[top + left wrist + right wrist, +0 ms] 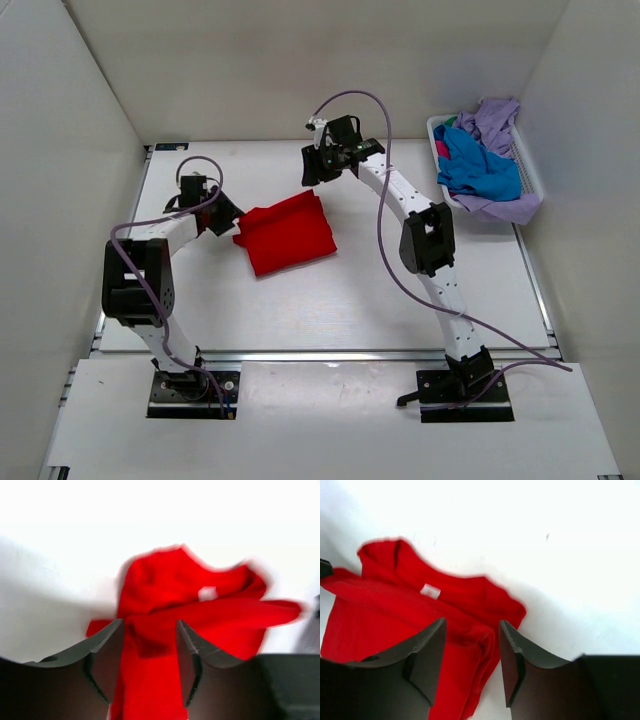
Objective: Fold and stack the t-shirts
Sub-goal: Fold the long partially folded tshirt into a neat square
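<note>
Left gripper [150,655] and right gripper [472,655] both opening over red t-shirt [288,235], at opposite edges of it

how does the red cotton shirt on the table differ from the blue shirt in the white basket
The bright red cloth t-shirt lies partly folded on the table, a pincer at each end; the blue cloth t-shirt sits crumpled in the white slatted plastic basket, touched by neither pincer and mixed with other clothes. Both are soft, plain-coloured cloth.
</note>
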Robot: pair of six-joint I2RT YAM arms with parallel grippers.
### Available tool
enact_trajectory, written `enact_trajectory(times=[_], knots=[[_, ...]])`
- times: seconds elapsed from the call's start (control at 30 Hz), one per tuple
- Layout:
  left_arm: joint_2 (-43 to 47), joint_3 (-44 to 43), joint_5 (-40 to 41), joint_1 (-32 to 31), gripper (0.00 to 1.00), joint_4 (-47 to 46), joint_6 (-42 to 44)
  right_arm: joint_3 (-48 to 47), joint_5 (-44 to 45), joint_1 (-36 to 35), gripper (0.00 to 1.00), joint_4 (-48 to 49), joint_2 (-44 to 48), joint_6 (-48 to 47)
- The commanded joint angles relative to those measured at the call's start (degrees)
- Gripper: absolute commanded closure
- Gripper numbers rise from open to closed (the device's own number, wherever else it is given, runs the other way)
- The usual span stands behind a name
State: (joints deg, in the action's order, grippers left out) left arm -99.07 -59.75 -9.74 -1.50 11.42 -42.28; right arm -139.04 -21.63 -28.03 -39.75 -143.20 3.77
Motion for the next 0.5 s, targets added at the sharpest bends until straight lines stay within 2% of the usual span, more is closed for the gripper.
enact_trajectory(times=[0.0, 0.1, 0.13, 0.23, 0.33, 0.47], knots=[[5.28, 1.48, 0.33, 1.32, 0.42, -14.92, -6.67, -2.81, 0.53, 0.34, 0.56, 8.90, 2.57, 1.59], [4.50, 0.69, -1.33, 3.69, 0.31, -16.96, -5.19, -4.30, 1.85, 1.31, 0.55, 6.09, 2.75, 0.28], [4.24, -0.45, -2.38, 3.87, 0.32, -16.70, -4.31, -5.00, 2.55, 1.40, 0.54, 4.17, 3.18, -0.95], [3.27, -5.28, -2.04, 3.62, 0.33, -6.97, 3.50, -7.11, 4.04, 2.01, 0.55, -2.06, 4.06, -3.41], [2.04, -9.24, -0.03, 0.55, 0.33, 4.54, 14.13, -1.61, 3.18, 2.45, 0.55, -3.32, 8.26, -6.22], [1.25, -8.20, 0.33, -2.28, 0.30, 5.89, 18.37, 7.10, 5.63, 2.98, 0.55, -4.37, 15.64, -9.56]])
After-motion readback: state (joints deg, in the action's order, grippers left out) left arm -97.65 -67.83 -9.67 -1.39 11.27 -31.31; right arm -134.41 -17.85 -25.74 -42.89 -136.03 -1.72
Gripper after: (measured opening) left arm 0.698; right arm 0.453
